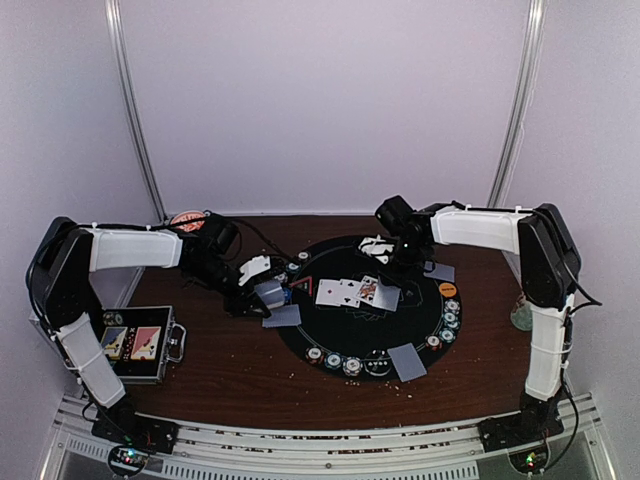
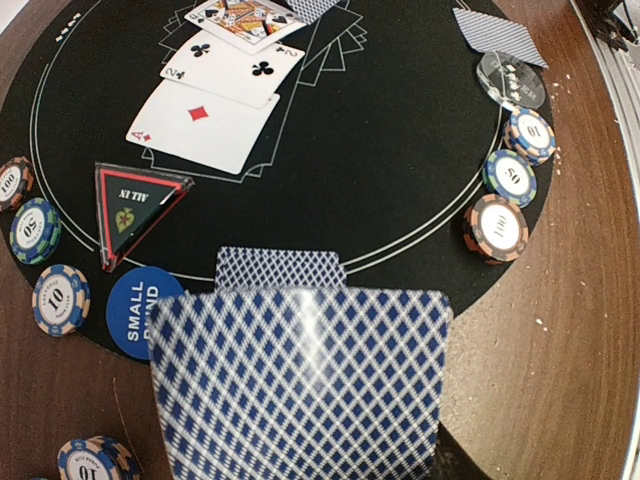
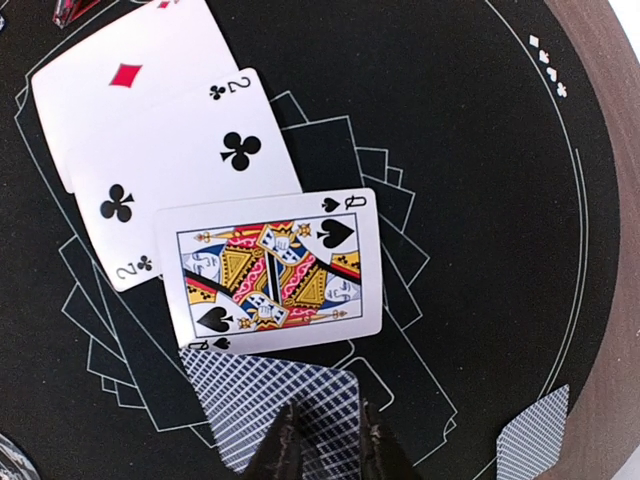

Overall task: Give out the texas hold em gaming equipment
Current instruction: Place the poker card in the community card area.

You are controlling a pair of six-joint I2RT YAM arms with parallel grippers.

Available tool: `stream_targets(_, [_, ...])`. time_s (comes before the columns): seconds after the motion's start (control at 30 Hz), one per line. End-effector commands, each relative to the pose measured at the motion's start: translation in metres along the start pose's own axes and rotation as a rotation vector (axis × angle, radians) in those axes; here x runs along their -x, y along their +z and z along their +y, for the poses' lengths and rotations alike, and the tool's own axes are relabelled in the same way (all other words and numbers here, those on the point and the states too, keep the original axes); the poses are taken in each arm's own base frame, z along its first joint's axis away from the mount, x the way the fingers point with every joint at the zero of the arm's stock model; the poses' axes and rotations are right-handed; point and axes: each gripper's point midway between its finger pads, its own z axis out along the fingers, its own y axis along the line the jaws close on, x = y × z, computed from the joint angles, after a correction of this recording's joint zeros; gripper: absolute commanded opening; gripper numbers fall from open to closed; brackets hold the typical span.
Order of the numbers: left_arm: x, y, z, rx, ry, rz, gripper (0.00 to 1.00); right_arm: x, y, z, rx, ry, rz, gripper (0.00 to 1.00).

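Cards (image 3: 250, 395), crosshatch-backed, on round mat (image 3: 480, 200)

The cards (image 2: 300, 390) have blue-white lattice backs; the mat (image 2: 400, 150) is black with white lines.

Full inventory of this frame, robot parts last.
mat: 1, black, round, centre
face-up cards: 3, ace of diamonds, two of clubs, queen of spades, overlapping mid-mat
face-down cards: blue-backed, four spots on or beside mat
chips: many, striped, mat's rim
buttons: 4 on mat: orange button, blue button, triangle button, clear button
case: 1, black, far left
bowl: 1, red, back left
left gripper: shut on blue-backed deck
right gripper: jaws slightly apart over a face-down card
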Motion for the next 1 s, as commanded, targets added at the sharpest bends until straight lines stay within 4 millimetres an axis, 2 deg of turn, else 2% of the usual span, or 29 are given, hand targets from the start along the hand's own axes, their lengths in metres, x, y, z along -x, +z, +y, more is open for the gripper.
stream_targets(0.0, [0.009,-0.001,0.003,0.006,0.026,-0.026,0.48,0.005,-0.004,-0.014,-0.070,0.003,-0.026,0.21])
stream_targets(0.3, [0.009,-0.001,0.004,0.005,0.025,-0.025,0.48,0.007,-0.009,-0.026,-0.139,0.013,-0.038,0.30])
stream_targets(0.43, [0.008,0.000,0.003,0.005,0.025,-0.024,0.48,0.008,-0.015,-0.038,-0.209,0.034,-0.046,0.36])
stream_targets(0.5, [0.009,-0.001,0.004,0.005,0.025,-0.025,0.48,0.012,-0.023,-0.043,-0.252,0.051,-0.058,0.43])
stream_targets(0.57, [0.009,-0.001,0.003,0.005,0.025,-0.025,0.48,0.018,-0.034,-0.043,-0.296,0.062,-0.078,0.57])
stream_targets(0.67, [0.009,0.000,0.004,0.005,0.024,-0.026,0.48,0.031,-0.054,-0.037,-0.365,0.078,-0.115,0.77])
stream_targets(0.73, [0.009,-0.001,0.004,0.006,0.025,-0.027,0.48,0.040,-0.067,-0.030,-0.376,0.110,-0.159,0.86])
stream_targets(0.87, [0.010,-0.002,0.004,0.008,0.026,-0.028,0.48,0.061,-0.090,-0.009,-0.276,0.231,-0.310,0.92])
stream_targets(0.97, [0.010,-0.003,0.003,0.007,0.027,-0.030,0.48,0.078,-0.101,0.015,-0.106,0.317,-0.455,0.93])
